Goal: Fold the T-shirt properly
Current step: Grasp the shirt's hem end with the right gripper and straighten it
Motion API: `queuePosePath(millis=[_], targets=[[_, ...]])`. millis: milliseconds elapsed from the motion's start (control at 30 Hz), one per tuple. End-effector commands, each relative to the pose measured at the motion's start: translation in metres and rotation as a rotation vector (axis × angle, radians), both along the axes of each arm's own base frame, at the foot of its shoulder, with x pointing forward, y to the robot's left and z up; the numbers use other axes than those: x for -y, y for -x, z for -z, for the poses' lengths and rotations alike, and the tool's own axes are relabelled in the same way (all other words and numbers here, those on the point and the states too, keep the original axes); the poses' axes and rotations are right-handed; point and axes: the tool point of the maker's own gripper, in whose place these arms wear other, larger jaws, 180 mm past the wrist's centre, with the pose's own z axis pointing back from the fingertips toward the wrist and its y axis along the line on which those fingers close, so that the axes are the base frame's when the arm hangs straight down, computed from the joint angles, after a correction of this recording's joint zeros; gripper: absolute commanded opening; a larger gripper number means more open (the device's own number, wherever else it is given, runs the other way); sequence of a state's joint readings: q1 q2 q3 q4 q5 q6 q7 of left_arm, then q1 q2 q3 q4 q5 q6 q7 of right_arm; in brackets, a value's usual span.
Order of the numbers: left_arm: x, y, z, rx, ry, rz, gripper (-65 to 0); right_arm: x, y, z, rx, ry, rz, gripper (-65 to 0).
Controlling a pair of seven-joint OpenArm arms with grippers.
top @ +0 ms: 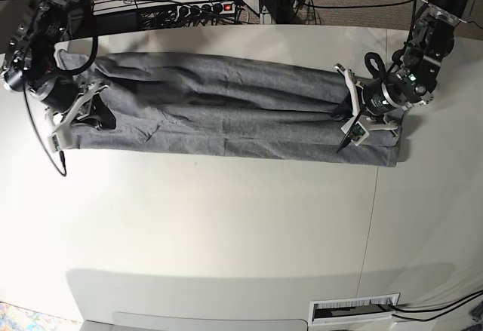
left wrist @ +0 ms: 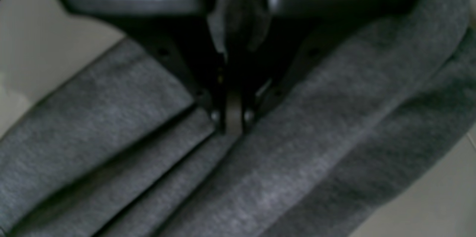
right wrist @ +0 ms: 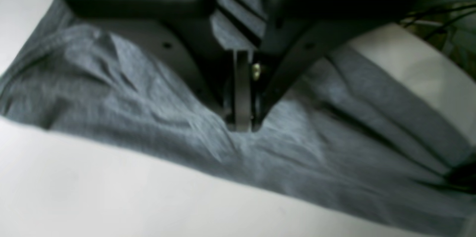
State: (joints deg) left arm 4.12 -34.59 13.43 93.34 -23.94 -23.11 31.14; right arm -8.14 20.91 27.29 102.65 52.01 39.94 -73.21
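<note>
Grey T-shirt (top: 226, 112) — long folded band, wrinkled — across the table.

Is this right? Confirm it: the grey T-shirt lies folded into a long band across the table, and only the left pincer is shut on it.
Yes. Only the left pincer is shut on the T-shirt: the right wrist view shows the right pincer above the cloth, holding none. The long band across the table is correct.

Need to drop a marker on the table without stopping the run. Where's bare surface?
Free: the wide table front, below the T-shirt. Narrow strip behind it, before the cables. Crowded: both shirt ends, left end effector clamped at one, right end effector above the other.
</note>
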Motion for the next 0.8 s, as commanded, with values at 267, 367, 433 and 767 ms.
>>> queuePosePath(millis=[267,367,433,767], targets=[[-0.005,-0.004,-0.004,0.013,-0.016,0.002,-65.0,-0.015,-0.021,0.058,0.04,0.096,-0.035,-65.0],[-0.005,-0.004,-0.004,0.012,-0.017,0.002,-65.0,-0.022,-0.016,0.085,0.007,0.131,-0.075,-65.0],[-0.004,-0.004,-0.005,0.014,-0.017,0.004,-65.0,-0.02,-0.012,0.101,-0.043,0.19,-0.101,-65.0],[0.001,-0.013,-0.028,0.051,-0.046,0.012,-65.0,0.041,-0.022,0.1,-0.091,0.38,-0.052,-65.0]])
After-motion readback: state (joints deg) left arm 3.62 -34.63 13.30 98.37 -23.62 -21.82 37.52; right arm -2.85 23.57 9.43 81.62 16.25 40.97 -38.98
